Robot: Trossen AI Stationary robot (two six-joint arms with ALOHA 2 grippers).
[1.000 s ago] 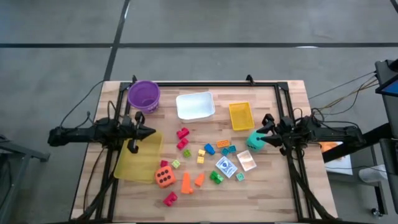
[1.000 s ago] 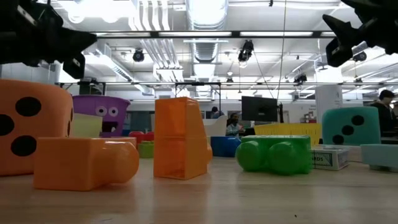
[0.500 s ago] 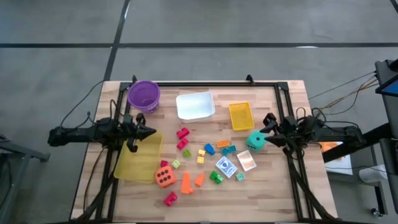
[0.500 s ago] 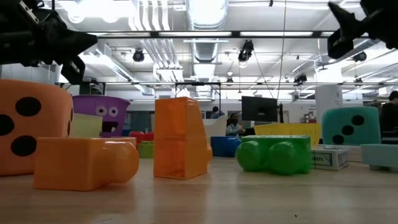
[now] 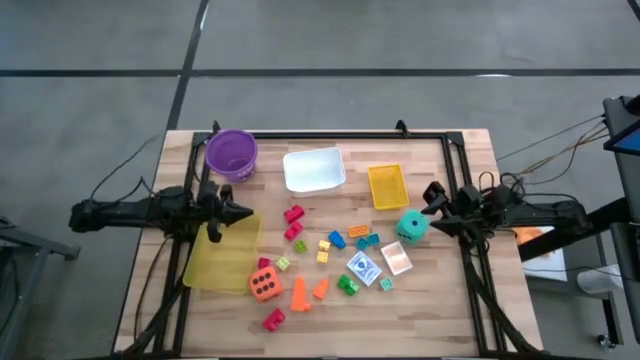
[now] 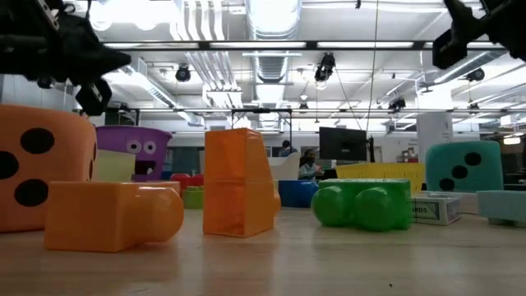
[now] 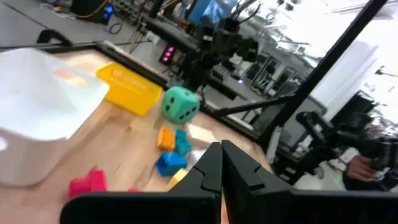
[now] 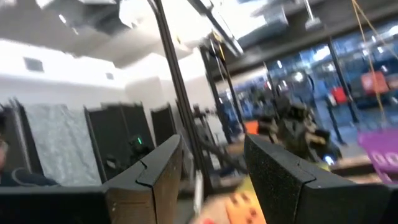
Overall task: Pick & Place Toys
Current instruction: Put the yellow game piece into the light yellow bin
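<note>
L gripper [image 5: 243,212] was pinched closed, empty, above yellow tray [image 5: 222,262]. R gripper [image 5: 431,213] stood partly apart, holding nothing, w/ teal die [image 5: 411,227] just beside it on counter [image 5: 440,300].

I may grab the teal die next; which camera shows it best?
The high view: the teal die sits whole on the table, just off the open right pincer. The low view shows one dotted face far right. The left wrist view shows it small. The right wrist view misses it.
</note>
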